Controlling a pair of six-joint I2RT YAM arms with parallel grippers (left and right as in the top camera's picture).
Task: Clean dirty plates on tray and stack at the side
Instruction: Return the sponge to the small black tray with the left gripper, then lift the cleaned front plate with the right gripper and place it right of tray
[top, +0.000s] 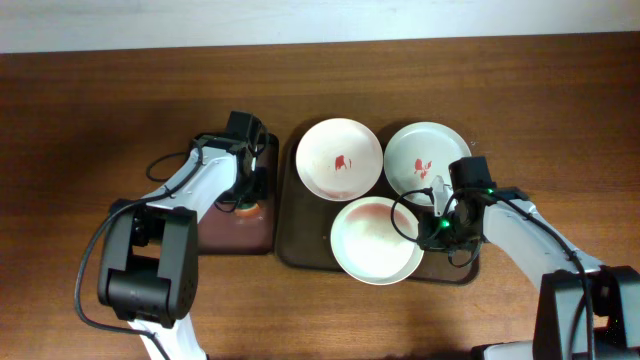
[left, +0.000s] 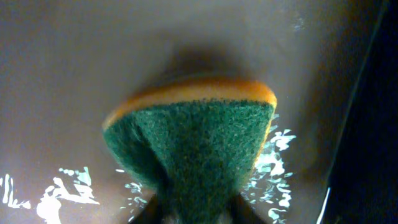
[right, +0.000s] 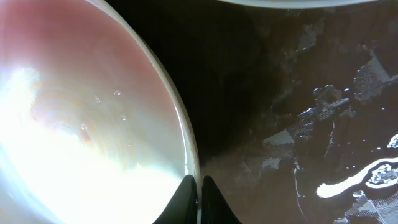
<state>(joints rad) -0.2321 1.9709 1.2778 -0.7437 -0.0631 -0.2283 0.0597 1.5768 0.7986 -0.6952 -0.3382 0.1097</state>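
**Sponge at the wetting tray, smeared plate pinched by its rim**

The wooden desk (top: 100, 100) carries the large brown tray (top: 300, 230) at its centre, with a smaller dark tray (top: 240, 238) just beside it on the left. All three plates are on the large tray, none yet stacked at the side. The two back plates (top: 339, 159) (top: 425, 160) each bear a small red mark in the middle. The front plate (top: 372, 242) shows a broad, thin pink film rather than a distinct mark, so I judge it is the one being washed.

The sponge (left: 199, 143), green scouring face outward over an orange layer, hangs above the small tray's wet floor, likely there to take up water. The left fingers (left: 245, 214) clamp it from above.

The right fingers (right: 186, 202) are drawn narrow onto the front plate's right rim, one tip inside and one outside, probably to steady the plate against scrubbing or to lift it out.
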